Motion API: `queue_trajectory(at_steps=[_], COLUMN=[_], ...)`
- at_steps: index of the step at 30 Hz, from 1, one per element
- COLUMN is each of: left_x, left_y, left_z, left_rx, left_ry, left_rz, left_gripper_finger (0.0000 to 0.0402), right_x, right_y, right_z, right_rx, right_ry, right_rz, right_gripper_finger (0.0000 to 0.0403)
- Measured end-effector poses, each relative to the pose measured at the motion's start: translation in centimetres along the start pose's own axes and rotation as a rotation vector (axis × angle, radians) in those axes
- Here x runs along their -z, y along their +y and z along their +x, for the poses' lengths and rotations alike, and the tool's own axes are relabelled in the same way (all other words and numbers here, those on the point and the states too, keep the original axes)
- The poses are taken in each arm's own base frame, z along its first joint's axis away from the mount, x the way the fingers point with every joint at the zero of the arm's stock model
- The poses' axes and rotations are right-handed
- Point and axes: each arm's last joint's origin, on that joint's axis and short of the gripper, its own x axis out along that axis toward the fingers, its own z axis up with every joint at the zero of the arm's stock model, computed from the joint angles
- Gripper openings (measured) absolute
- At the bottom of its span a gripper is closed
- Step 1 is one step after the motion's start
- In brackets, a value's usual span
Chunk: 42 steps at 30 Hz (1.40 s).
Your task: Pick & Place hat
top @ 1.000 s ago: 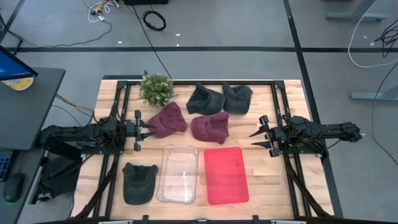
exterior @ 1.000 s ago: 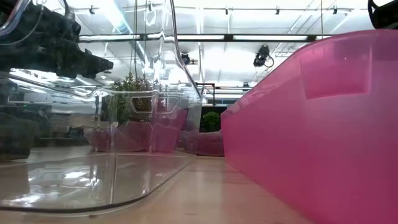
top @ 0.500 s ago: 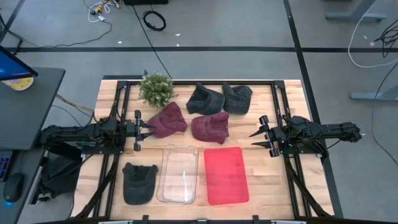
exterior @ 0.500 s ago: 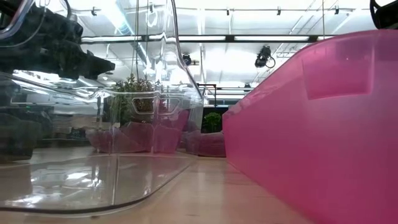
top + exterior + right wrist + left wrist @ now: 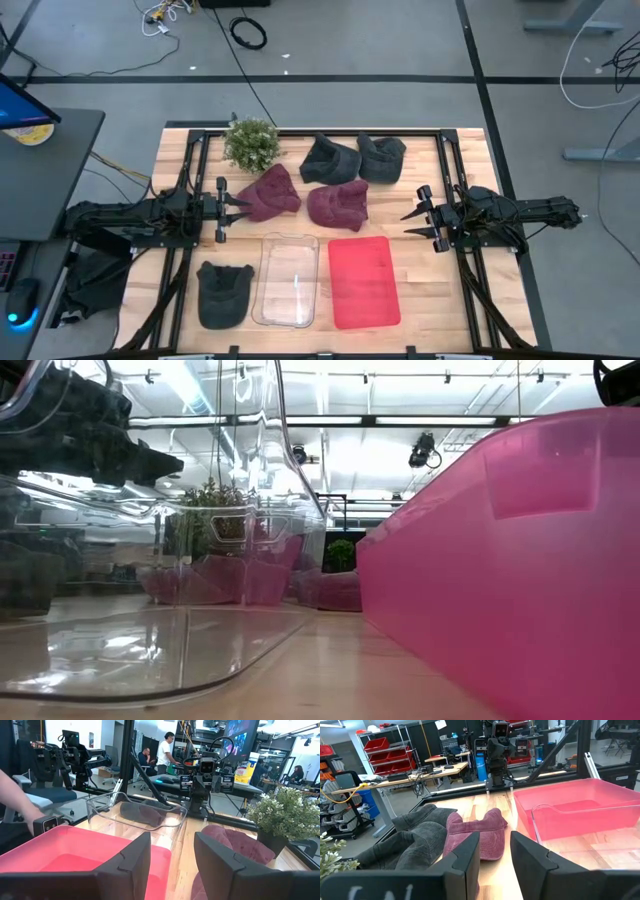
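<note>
Two maroon hats lie on the table, one left of centre (image 5: pixel 270 192) and one at the centre (image 5: pixel 338 206). Two dark grey hats (image 5: pixel 332 158) (image 5: pixel 381 157) lie behind them, and a third (image 5: pixel 223 293) lies at the front left. My left gripper (image 5: pixel 237 205) is open, level, with its fingertips just left of the left maroon hat, which shows ahead of its fingers in the left wrist view (image 5: pixel 475 837). My right gripper (image 5: pixel 413 222) is open and empty, right of the centre maroon hat (image 5: pixel 235 845).
A clear bin (image 5: pixel 286 280) and a red bin (image 5: pixel 363 282) stand side by side at the front. A potted plant (image 5: pixel 251 142) stands at the far left. A person's hand (image 5: pixel 20 805) shows at the edge of the right wrist view, and people stand in the room beyond.
</note>
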Motion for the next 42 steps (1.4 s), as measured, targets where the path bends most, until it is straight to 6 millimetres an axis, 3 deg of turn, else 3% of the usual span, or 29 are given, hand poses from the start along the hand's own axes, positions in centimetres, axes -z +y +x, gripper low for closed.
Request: queue_trajectory(at_steps=[30, 34, 38, 42], left_x=[0.0, 0.0, 0.0, 0.0], left_y=[0.0, 0.0, 0.0, 0.0], left_z=[0.0, 0.0, 0.0, 0.0], left_rx=[0.000, 0.000, 0.000, 0.000], left_ry=[0.000, 0.000, 0.000, 0.000], left_rz=[0.000, 0.000, 0.000, 0.000], left_gripper_finger=[0.0115, 0.0115, 0.0115, 0.0115], right_x=[0.0, -0.4, -2.0, -5.6], right_y=[0.0, -0.2, -0.6, -0.9], right_z=[0.0, 0.0, -0.2, -1.8], right_rx=[0.001, 0.056, 0.153, 0.292], right_ry=[-0.001, -0.035, -0.185, -0.560], right_rz=[-0.001, -0.094, -0.209, -0.378], right_gripper_finger=[0.0157, 0.0157, 0.0157, 0.0157])
